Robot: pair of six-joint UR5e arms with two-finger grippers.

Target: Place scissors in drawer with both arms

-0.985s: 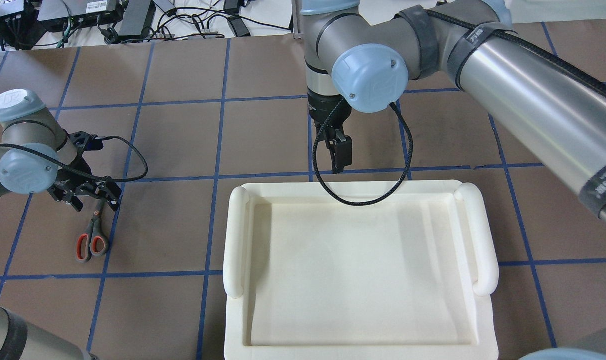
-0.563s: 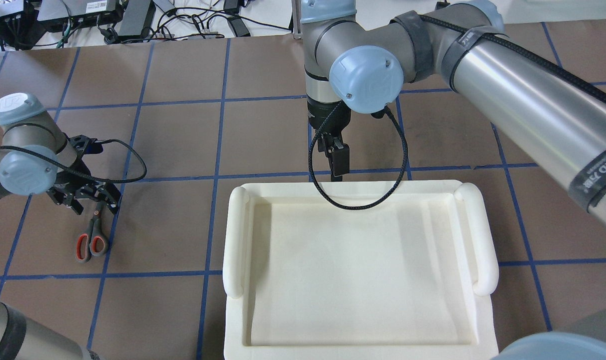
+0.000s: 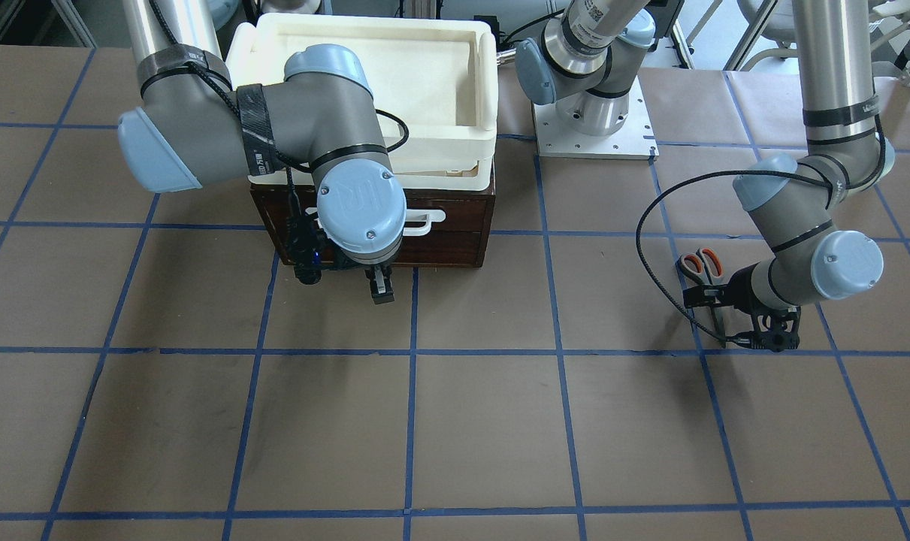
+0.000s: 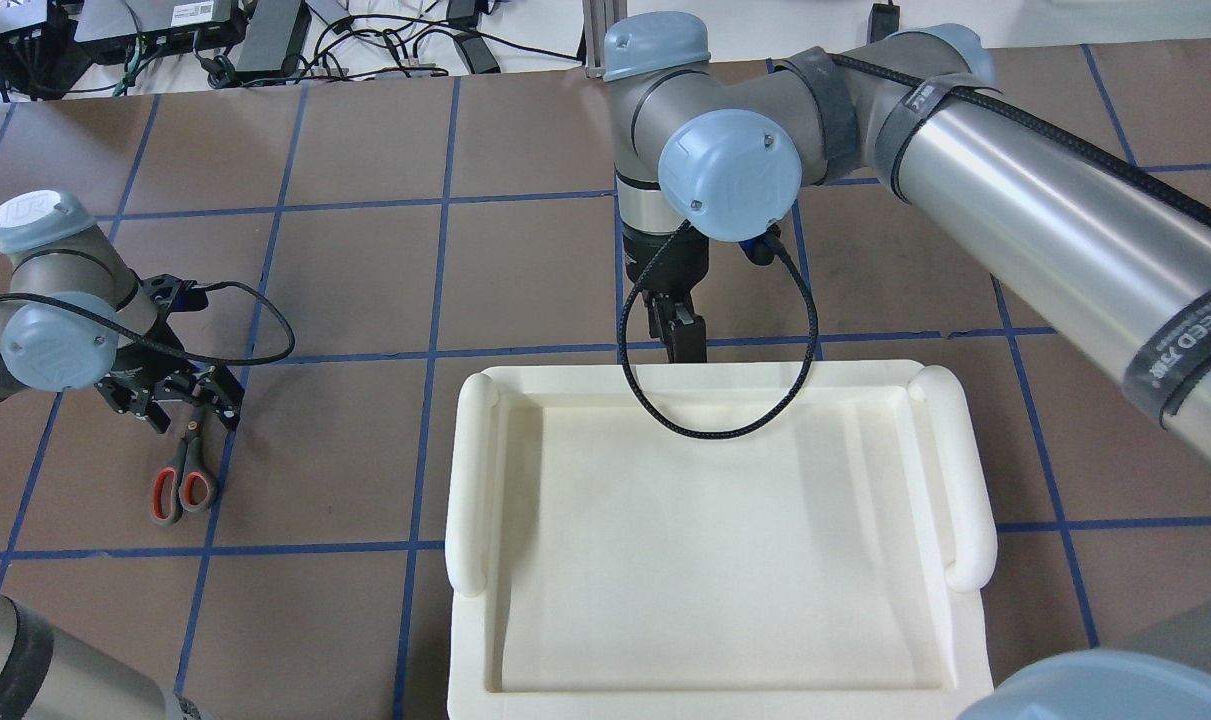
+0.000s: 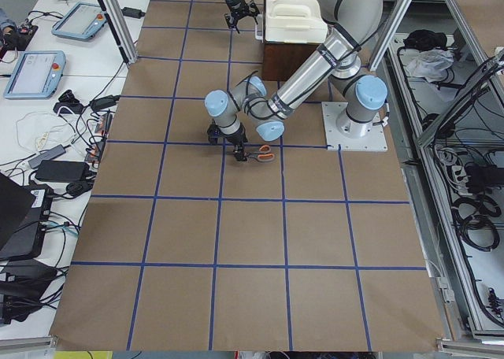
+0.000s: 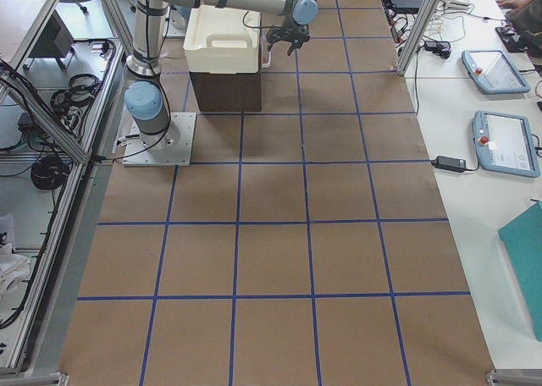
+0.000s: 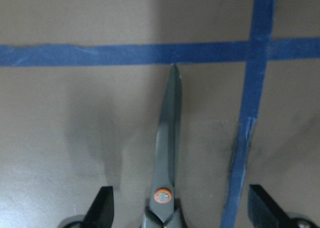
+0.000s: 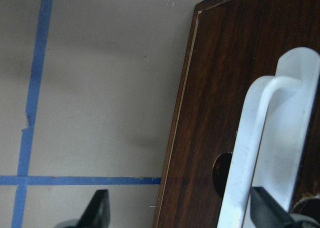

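Table [image 4: 365, 270]: brown surface w/ blue tape grid.
Right arm [image 4: 1015, 200]: reaches across the white tray [image 4: 473, 470], wrist bent down in front of the box.
Left arm [image 4: 55, 300]: low over the table on the robot's left side.
Tray sits on top of a dark wooden box; the drawer [image 3: 455, 218] is in the box's front and looks pushed in, front approx. flush.
Right gripper [image 4: 680, 335]: fingers spread, nothing held. In the wrist view the drawer's white handle [image 8: 270, 138] lies partly behind the right-hand fingertip. Contact w/ handle: cannot tell.
Left gripper [image 4: 193, 405]: fingers apart, one each side of the scissors [image 4: 187, 465] near the pivot, not clamped.
Scissors: flat on the table, blades together, tip toward a tape line, handles toward the robot. Pos. well apart from the drawer.
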